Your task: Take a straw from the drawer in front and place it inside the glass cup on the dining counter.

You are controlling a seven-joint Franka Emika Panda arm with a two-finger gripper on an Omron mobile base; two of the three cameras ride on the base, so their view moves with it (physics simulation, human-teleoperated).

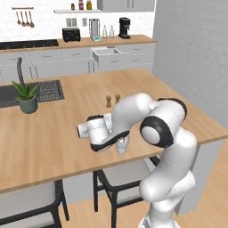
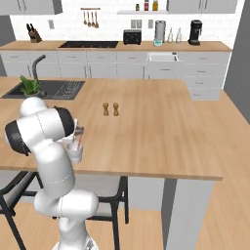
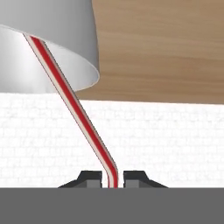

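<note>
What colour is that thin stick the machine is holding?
The thin bent straw is red with pale edges, clearest in the hand view.

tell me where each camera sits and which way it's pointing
Left base view: behind the arm's left, looking forward over the dining counter; arm at lower right.
Right base view: behind the arm's right; arm at lower left beside the glass cup.
Hand view: on the hand, looking along the tool, shut on the straw running into the cup.
Both base views share the shakers and the open drawer.
</note>
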